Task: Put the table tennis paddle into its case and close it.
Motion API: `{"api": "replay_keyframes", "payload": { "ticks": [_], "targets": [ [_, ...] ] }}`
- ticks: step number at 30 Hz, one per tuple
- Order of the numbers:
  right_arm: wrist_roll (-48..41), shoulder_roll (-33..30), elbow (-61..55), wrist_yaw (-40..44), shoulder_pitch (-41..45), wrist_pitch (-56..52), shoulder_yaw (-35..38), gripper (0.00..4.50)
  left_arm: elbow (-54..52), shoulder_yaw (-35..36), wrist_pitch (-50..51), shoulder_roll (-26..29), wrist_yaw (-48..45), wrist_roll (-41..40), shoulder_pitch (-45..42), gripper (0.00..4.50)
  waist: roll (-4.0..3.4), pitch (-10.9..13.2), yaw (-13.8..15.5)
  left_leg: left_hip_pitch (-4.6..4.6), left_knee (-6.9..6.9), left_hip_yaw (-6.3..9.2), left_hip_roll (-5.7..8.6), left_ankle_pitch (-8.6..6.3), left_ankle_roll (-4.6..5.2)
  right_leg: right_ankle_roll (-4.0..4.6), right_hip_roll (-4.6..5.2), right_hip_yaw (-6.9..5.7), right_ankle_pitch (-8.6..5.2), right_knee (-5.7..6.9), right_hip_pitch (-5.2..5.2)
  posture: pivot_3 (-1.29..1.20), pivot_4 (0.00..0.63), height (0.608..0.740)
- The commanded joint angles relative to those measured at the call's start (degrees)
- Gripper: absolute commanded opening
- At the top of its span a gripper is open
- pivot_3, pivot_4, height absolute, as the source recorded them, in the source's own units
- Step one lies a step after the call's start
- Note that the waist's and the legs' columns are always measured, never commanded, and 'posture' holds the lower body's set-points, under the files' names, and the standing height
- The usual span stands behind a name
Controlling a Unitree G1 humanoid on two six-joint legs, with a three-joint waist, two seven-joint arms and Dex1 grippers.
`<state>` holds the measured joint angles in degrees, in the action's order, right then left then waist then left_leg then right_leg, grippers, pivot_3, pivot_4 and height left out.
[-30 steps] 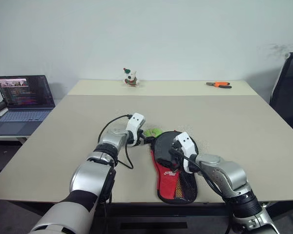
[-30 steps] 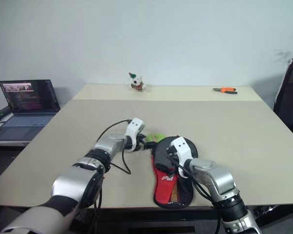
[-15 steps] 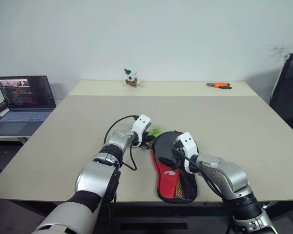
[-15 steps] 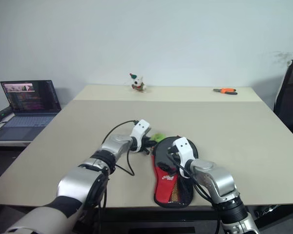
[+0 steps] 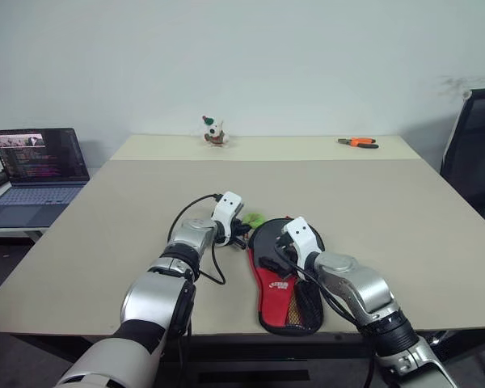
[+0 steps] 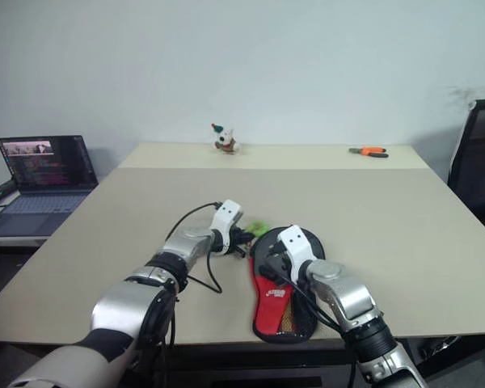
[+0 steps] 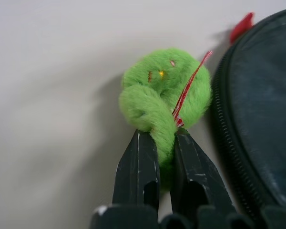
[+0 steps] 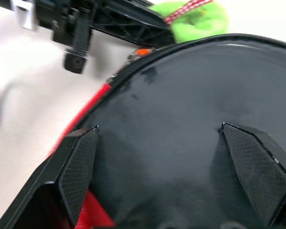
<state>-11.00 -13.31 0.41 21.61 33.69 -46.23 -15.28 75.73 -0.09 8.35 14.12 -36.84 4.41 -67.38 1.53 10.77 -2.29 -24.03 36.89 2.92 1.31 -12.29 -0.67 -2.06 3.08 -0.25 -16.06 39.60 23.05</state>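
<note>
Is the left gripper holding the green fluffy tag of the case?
Yes, the left gripper's black fingers pinch the green fluffy tag beside the case.

Case (image 5: 284, 275) at table's (image 5: 145, 210) near edge, zipper tag (image 7: 164, 95) just left.

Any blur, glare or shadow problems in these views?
Left wrist view: the green zipper tag is soft, its shadow falling on the table. Right wrist view: the case is smeared, with faint sheen near its rim. Head views: even light, no glare.
</note>
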Motion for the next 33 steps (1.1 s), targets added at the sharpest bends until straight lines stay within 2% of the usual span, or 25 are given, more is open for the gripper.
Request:
{"api": "replay_keyframes", "payload": {
  "ticks": [1,7,17,24,33],
  "targets": [
    [1.1,-1.9,1.1,1.9,-2.3,-2.2,-1.1,4.5,0.2,0.1,-0.3,1.9,5.1,1.5,-2.0,0.02,0.0,0.0,0.0,0.07,0.03,0.0,0.0,0.0,0.0,0.0,0.0,0.0,0.0,0.04,-0.07,0.0,0.15,0.74],
    [1.7,-2.6,-0.7,2.5,-5.2,-4.5,-1.6,4.5,0.9,-1.9,-3.7,-0.3,10.3,5.1,-5.4,0.02,0.02,0.0,0.3,0.68,0.04,0.23,-0.02,0.0,0.0,-0.27,-0.03,-0.23,-0.16,-0.1,-0.85,0.0,0.15,0.74],
    [0.7,-4.8,-13.4,3.1,-14.6,-12.9,-4.7,4.5,2.2,-8.5,-11.2,-5.4,15.0,13.5,-7.9,0.02,0.08,-0.1,0.5,0.62,-0.14,0.23,0.0,-0.02,-0.01,-0.23,0.0,-0.24,-0.13,-0.5,-0.91,0.0,0.15,0.74],
    [-0.3,-6.0,-23.0,1.8,-21.5,-19.2,-6.8,4.5,2.9,-15.7,-16.7,-6.8,20.3,22.0,-8.4,0.02,0.29,-0.4,0.7,0.62,-0.17,0.29,0.0,-0.03,-0.01,-0.29,0.01,-0.3,-0.17,-0.6,-0.97,0.0,0.15,0.74],
    [-1.2,-5.9,-31.6,-1.0,-28.3,-25.0,-7.5,4.5,3.6,-21.0,-20.1,-8.5,25.7,28.7,-10.3,0.02,0.62,-0.7,0.8,0.62,-0.25,0.35,0.01,-0.06,-0.04,-0.34,0.04,-0.35,-0.2,-0.72,-1.01,0.0,0.15,0.74]
  ]
}}
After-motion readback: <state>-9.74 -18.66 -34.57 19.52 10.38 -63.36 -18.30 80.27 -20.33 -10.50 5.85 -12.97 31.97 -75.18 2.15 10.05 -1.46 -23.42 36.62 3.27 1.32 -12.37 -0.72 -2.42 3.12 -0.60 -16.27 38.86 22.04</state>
